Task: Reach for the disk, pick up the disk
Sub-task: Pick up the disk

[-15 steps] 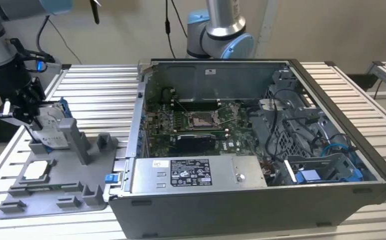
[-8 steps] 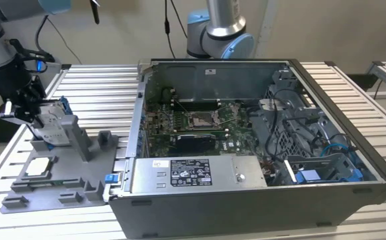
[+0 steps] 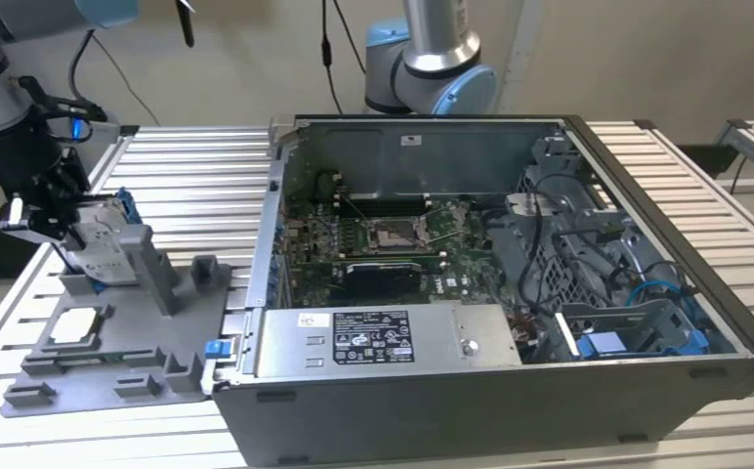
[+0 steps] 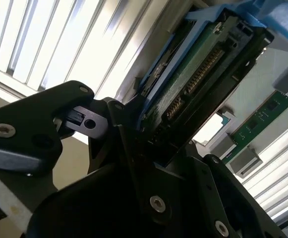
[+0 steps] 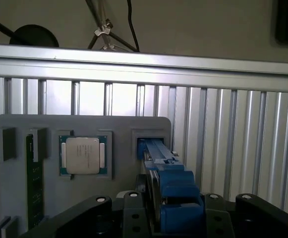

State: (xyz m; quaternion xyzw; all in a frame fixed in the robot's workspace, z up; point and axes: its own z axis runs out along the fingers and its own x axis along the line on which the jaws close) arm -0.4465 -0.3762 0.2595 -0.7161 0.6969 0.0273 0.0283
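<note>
As the disk (image 4: 193, 74) stands upright — the end effector (image 5: 172, 199) clamps it.

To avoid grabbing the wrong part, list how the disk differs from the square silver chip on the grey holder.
The disk stands on edge in a slot of the grey holder; the chip lies flat in a recess. The disk wears a blue bracket; the chip has a green rim. The disk is larger than the chip. Both sit on that holder.
</note>
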